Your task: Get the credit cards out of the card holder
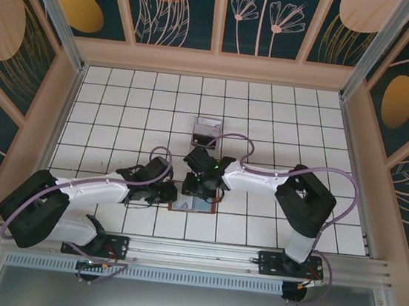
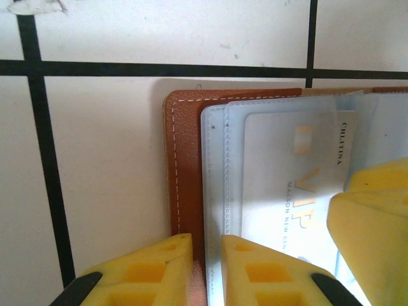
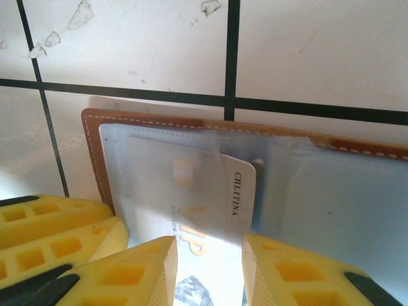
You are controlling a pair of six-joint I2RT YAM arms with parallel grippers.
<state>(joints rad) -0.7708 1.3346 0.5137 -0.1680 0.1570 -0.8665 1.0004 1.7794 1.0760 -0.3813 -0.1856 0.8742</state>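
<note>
Card holder (image 2: 185,159) lies open and flat on the counter (image 1: 283,118), directly under both sets of fingers. Left fingers (image 2: 146,277) are nearly closed, straddling its stitched leather edge; clamping it or just pinning it, can't tell. Right fingers (image 3: 299,274) are released, partly apart, tips either side of a silver VIP card (image 3: 217,210) that sits partly out of a clear sleeve. Step, I'd say: working this card out. Next move needs the right fingers to nip or drag the card clear of the sleeve while the left holds the holder down. Count: one holder; one card in the sleeve, more behind it unclear; one grey box or tray well beyond the fingers, with something dark in it.
</note>
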